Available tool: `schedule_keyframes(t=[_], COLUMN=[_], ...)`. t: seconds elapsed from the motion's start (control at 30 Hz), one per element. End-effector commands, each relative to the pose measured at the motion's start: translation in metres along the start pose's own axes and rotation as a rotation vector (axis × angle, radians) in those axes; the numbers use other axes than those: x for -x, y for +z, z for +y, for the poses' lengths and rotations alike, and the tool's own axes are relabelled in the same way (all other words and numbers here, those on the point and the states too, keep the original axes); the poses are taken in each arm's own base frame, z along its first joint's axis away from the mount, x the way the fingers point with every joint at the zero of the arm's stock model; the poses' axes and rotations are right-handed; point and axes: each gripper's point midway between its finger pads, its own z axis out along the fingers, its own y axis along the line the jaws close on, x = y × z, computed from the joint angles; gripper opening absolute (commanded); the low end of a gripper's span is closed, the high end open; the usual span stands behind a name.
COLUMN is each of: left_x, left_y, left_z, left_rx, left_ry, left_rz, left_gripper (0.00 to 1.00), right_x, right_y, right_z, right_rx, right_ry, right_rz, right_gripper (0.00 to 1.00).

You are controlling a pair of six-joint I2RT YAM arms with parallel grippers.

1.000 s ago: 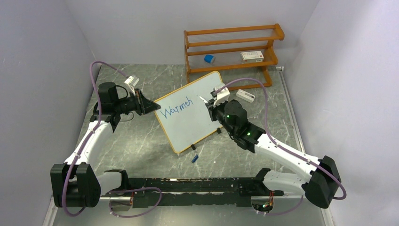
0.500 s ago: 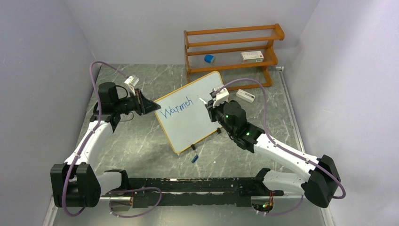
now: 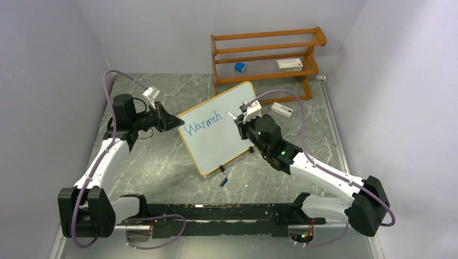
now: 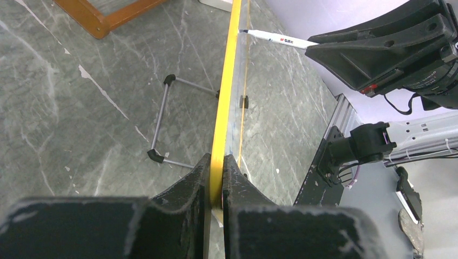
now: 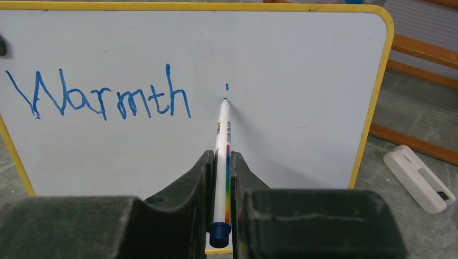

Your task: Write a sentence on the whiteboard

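The whiteboard stands tilted on the table, white with a yellow-orange frame. My left gripper is shut on its left edge; in the left wrist view the frame runs straight out from between that gripper's jaws. Of the sentence, only the blue word "Warmth" is written, with a small blue dot to its right. My right gripper is shut on a white marker with a rainbow stripe. The marker's tip touches the board just below the dot.
An orange wooden shelf rack stands behind the board, holding a blue block and a white box. A white eraser-like case lies right of the board. A small blue cap lies in front of it.
My right gripper with the marker has barely moved. The left arm and the board have not moved.
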Motion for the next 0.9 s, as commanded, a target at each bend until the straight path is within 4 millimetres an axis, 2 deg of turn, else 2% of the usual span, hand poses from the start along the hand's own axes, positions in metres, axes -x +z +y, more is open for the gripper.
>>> schedule_keyframes(t=[0.0,0.87], left_x=[-0.005,-0.005], left_y=[-0.001,-0.001], left_z=[0.02,0.021], left_rx=[0.081,0.081], left_ry=[0.0,-0.003], left_rz=[0.009,0.01], left_gripper=[0.05,0.05], right_x=[0.009,-0.017], right_y=[0.002,-0.011], right_z=[-0.004,-0.004], right_rx=[-0.017,-0.008], right_ry=[0.016,0.022], right_rz=[-0.031,0.082], right_gripper=[0.0,0.0])
